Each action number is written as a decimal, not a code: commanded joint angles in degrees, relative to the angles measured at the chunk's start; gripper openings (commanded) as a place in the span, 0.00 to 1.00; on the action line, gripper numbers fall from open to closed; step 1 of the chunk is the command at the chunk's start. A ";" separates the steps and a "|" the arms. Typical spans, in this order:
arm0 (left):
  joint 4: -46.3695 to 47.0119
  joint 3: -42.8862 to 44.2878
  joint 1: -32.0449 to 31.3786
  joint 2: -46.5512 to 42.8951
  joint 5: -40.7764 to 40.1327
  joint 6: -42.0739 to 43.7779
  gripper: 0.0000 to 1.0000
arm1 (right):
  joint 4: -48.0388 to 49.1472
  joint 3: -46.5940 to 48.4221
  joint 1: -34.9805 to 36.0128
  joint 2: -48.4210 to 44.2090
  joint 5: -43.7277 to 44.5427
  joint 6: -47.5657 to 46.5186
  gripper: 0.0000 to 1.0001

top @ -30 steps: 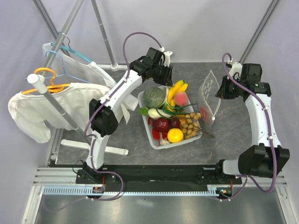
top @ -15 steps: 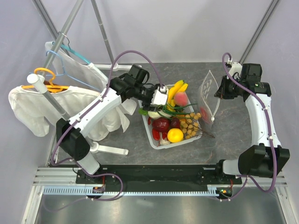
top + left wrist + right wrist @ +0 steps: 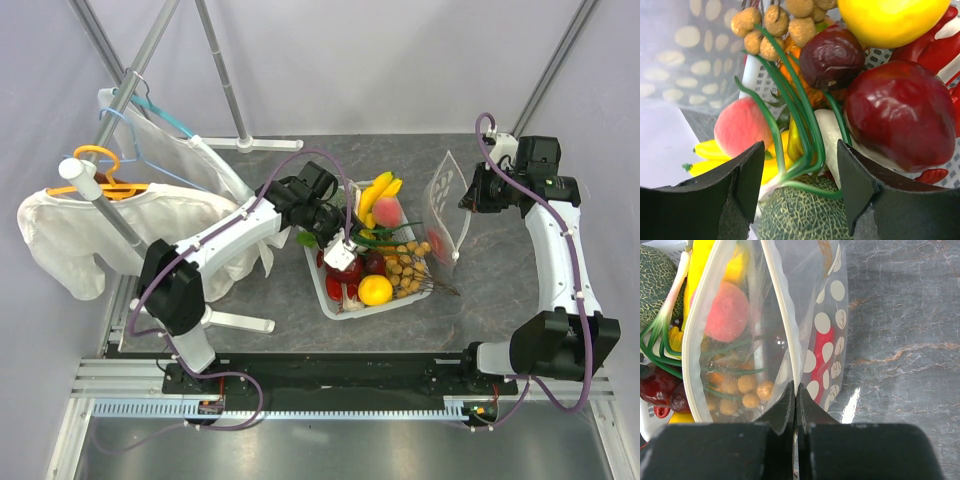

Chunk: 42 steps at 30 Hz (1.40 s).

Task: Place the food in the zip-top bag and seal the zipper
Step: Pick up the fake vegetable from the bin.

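Toy fruit and vegetables [image 3: 895, 115], heaped in the white slotted plastic basket [image 3: 395, 303], lie right under the left gripper [image 3: 800, 167], its jaws wide astride the lengthwise green onion stalks [image 3: 802, 125], while the right gripper [image 3: 796, 390] to its right pinches the mouth edge of the upright clear white-dotted zip-top bag [image 3: 832, 315].

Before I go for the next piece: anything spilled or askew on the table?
Nothing spilled. The food sits in the basket, one red piece seemingly already in the bag, which the right gripper holds upright by its rim.
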 commanded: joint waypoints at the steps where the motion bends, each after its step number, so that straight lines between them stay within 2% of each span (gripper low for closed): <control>1: 2.00 -0.88 -1.12 1.50 -1.57 7.37 0.66 | 0.25 1.31 -0.19 0.16 -0.18 -0.23 0.00; 5: 2.53 -0.62 -1.39 2.55 -2.98 7.55 0.65 | 0.25 1.40 -0.19 0.16 -0.19 -0.23 0.00; 11: 3.75 -0.62 -1.39 3.26 -4.56 7.90 0.59 | 0.16 1.40 -0.19 0.16 -0.27 -0.14 0.00; 17: 4.99 -0.70 -1.39 2.38 -3.86 7.03 0.42 | 0.07 1.31 -0.19 -0.19 -0.19 -0.06 0.00; 21: 4.99 -1.06 -1.65 0.54 -3.07 6.94 0.22 | 0.07 1.22 -0.19 -0.10 -0.19 -0.06 0.00; 27: 4.81 -2.37 -1.74 -2.36 -2.01 7.55 0.02 | 0.07 1.22 -0.19 -0.02 -0.36 0.12 0.00; 42: 4.29 1.23 -1.56 -9.22 -0.61 4.57 0.02 | 0.77 1.22 -0.19 0.07 -0.98 1.00 0.00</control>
